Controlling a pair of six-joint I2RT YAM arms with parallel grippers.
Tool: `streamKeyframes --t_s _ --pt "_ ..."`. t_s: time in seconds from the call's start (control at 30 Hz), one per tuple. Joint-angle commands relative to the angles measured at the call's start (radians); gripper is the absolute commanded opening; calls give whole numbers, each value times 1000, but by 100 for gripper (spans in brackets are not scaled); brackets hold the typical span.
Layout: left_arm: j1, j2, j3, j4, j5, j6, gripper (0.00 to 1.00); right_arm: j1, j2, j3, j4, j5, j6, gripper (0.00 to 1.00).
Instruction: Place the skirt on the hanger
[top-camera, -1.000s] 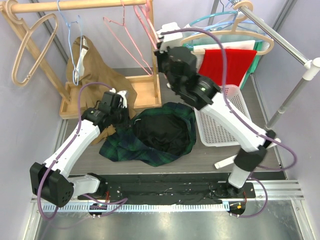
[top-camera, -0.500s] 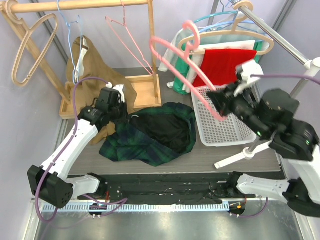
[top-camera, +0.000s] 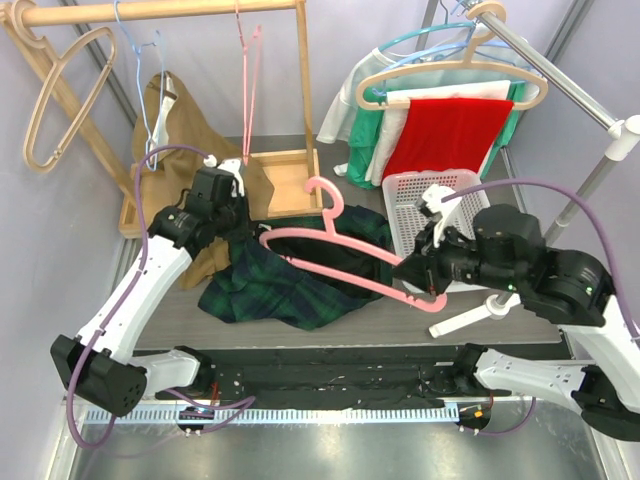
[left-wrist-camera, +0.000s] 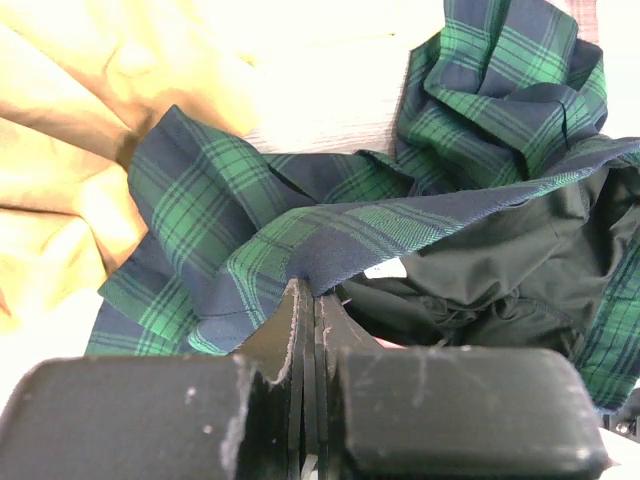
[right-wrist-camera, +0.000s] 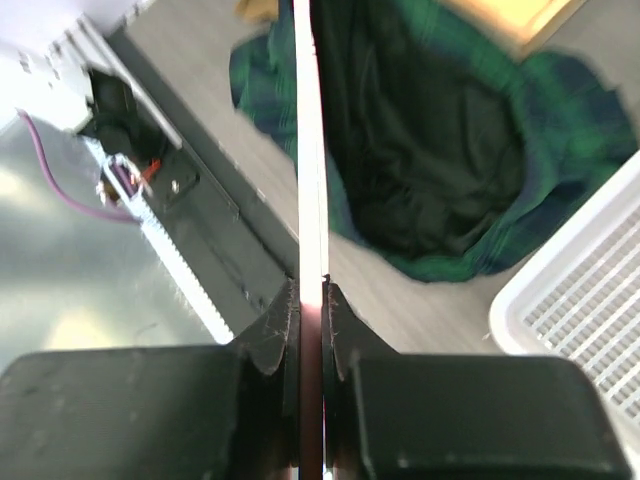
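Grey bench (top-camera: 370, 322): bears the items.
Green-and-navy plaid fabric skirt (top-camera: 240, 290), black lining: crumpled mid-bench, edge lifted.
Pink plastic hanger (right-wrist-camera: 309, 150): above skirt.
Left gripper (left-wrist-camera: 305, 292): pinching skirt edge.
Right gripper (right-wrist-camera: 310, 292): clamped on hanger.

Bright, even light, soft shadows; blurred skirt (right-wrist-camera: 430, 170) in right wrist view, washed-out top in left

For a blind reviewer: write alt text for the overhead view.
The right gripper holds a pink hanger above a green plaid skirt, while the left gripper pinches the skirt's edge. A white basket sits at right.
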Motion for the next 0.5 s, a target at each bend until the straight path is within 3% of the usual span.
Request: streamKeyframes --t_s 0.0,0.23,0.47 --pt "6 -29 47 -3 -26 1 0 -1 -8 -31 17 -64 3 1" --pt "6 -70 59 -18 104 41 0 -2 15 -126 162 -64 -51 1" --pt "4 -136 54 43 309 69 0 -1 -73 -524 712 17 3 1"
